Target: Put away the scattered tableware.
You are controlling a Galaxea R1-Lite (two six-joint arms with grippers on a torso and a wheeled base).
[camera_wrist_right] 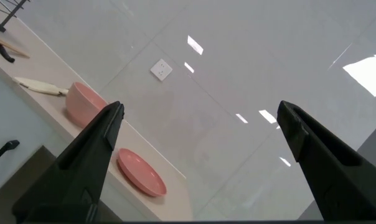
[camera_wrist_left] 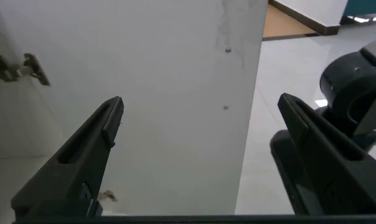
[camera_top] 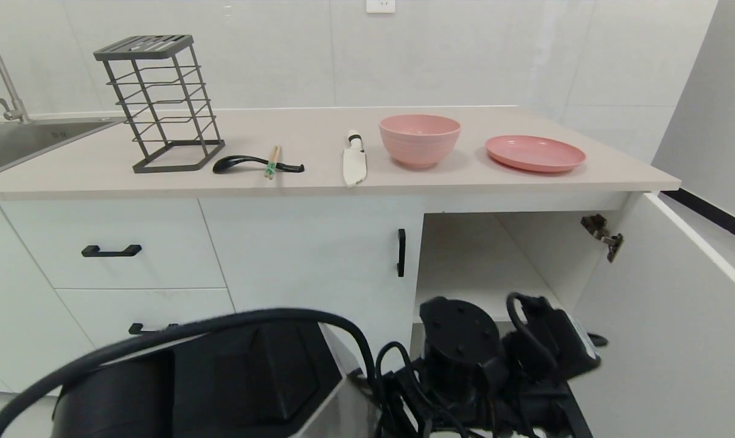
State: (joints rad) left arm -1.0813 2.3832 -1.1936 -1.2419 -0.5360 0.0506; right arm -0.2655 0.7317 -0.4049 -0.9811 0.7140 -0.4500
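Note:
On the counter (camera_top: 319, 131) lie a black spoon (camera_top: 246, 163), a pair of wooden chopsticks (camera_top: 272, 162) across it, and a white knife (camera_top: 354, 161). To their right stand a pink bowl (camera_top: 419, 139) and a flat pink plate (camera_top: 535, 152). My left gripper (camera_wrist_left: 200, 102) is open and faces the inner side of the white cabinet door (camera_wrist_left: 175, 93), holding nothing. My right gripper (camera_wrist_right: 200, 109) is open and tilted up towards the wall; below it I see the bowl (camera_wrist_right: 82, 102), the plate (camera_wrist_right: 141, 173) and the knife (camera_wrist_right: 42, 86).
A dark wire rack (camera_top: 160, 103) stands on the counter's left part, beside a steel sink (camera_top: 14, 143) with a faucet. Under the plate the cabinet compartment (camera_top: 471, 261) is open, its door (camera_top: 665, 304) swung out to the right. Closed drawers lie to the left.

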